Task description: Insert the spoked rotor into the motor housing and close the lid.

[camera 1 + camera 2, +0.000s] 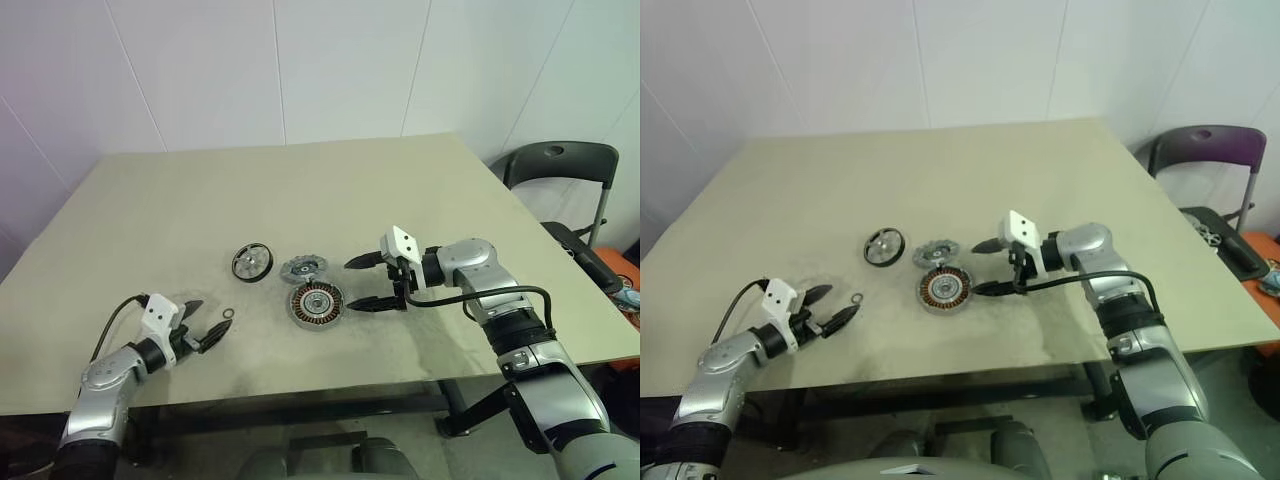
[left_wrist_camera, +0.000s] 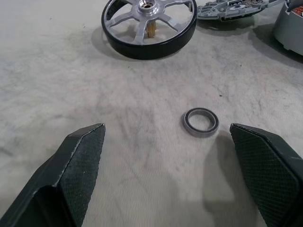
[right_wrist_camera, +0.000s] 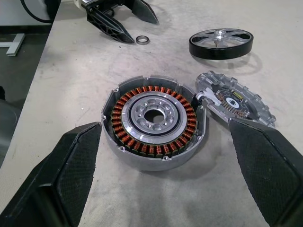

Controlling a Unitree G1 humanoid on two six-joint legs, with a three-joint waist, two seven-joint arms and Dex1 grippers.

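The spoked rotor (image 1: 252, 262), black-rimmed with silver spokes, lies flat on the table left of centre. Just right of it rests the grey notched lid (image 1: 304, 268), with one edge against the motor housing (image 1: 316, 305), whose copper windings face up. My right gripper (image 1: 352, 285) is open and points left at the housing's right side, with nothing between its fingers. In the right wrist view the housing (image 3: 154, 120) sits ahead between the two fingers. My left gripper (image 1: 208, 322) is open near the front left edge. A tiny ring (image 2: 200, 122) lies just ahead of it.
The beige table (image 1: 200, 200) has bare room at the back and on the left. A dark chair (image 1: 560, 165) stands beyond the table's right edge, with an orange object (image 1: 620, 275) near it. The front edge runs close under my left arm.
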